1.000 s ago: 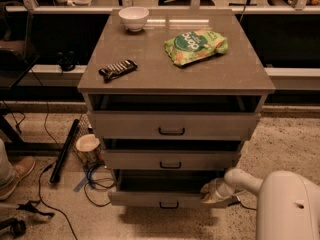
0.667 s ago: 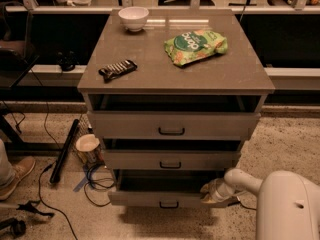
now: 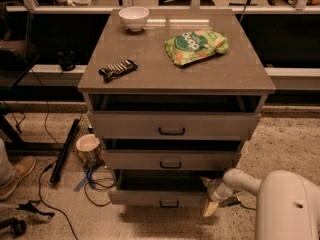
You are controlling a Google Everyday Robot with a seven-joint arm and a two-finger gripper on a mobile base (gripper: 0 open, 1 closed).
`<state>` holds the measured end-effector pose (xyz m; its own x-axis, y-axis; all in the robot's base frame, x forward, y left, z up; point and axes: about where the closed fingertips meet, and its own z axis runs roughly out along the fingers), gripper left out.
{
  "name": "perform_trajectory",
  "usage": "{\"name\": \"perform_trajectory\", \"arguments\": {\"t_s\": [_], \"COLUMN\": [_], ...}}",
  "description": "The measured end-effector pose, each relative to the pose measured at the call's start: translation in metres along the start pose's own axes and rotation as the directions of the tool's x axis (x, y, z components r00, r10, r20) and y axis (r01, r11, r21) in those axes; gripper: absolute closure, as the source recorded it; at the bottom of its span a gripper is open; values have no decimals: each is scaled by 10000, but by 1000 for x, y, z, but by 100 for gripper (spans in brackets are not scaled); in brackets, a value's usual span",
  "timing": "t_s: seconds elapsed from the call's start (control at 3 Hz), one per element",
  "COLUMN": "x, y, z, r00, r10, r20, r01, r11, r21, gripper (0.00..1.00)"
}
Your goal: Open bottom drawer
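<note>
1. Gripper (image 3: 207,196) sat low at the right front corner of the cabinet (image 3: 175,84). Its two pale fingers (image 3: 210,210) were spread, one tip above and one below the right end of the front panel of the bottom drawer (image 3: 150,198). I could not tell whether either touched it.
2. Just left of the gripper, the drawer's front stood forward of the cabinet, with a dark gap showing above it. Its black handle (image 3: 169,203) lay further left, ungrasped.
3. I judged the pull to be done, worked from the panel's end rather than the handle, and the gripper to have just let go.
4. The next move called for backing the open gripper away from that end. After that, no further pull, as the drawer was already open.
</note>
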<state>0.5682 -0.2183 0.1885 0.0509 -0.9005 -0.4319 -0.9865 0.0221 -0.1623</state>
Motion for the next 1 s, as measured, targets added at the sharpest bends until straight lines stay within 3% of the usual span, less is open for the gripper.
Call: {"name": "perform_trajectory", "arguments": {"t_s": [0.33, 1.0], "x": [-1, -1], "y": [2, 21], "z": [3, 19], "r00": [10000, 9996], "r10": [-20, 204], "r20": [12, -199], "r01": [20, -227], "r11": [9999, 9924], "r21": [-146, -1208], "gripper": [0, 0]}}
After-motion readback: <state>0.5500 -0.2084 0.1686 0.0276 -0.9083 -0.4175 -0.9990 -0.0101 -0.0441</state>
